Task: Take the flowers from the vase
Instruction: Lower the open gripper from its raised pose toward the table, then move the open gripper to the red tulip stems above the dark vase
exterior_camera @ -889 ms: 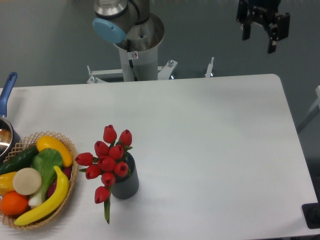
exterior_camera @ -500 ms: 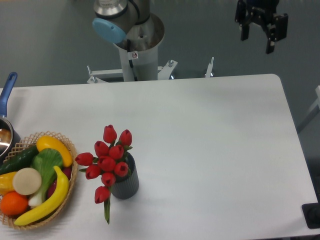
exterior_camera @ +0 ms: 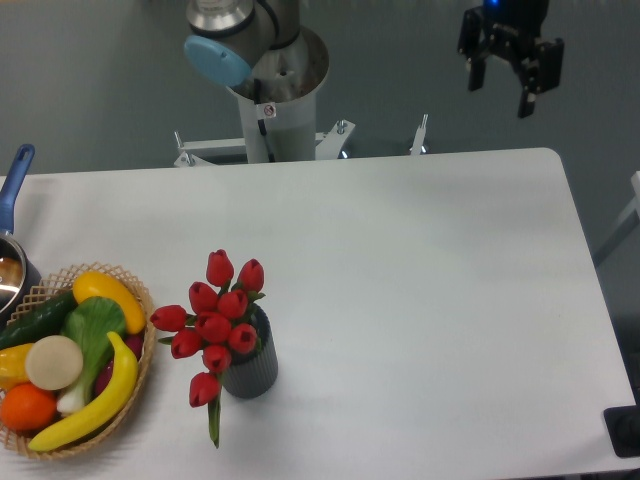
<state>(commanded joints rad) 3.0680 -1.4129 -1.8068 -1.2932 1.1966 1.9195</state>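
Gripper [exterior_camera: 500, 88] has shifted left and slightly down in the camera view across the last two intervals, the larger step coming in the most recent one. It sits above the far right edge of the table [exterior_camera: 420, 260], beyond it, fingers pointing down and spread with a clear gap between them, as in both earlier pictures.

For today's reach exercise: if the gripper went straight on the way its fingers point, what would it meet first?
The black two-finger gripper points down beyond the white table's far edge; nothing shows beneath it, though depth is unclear.
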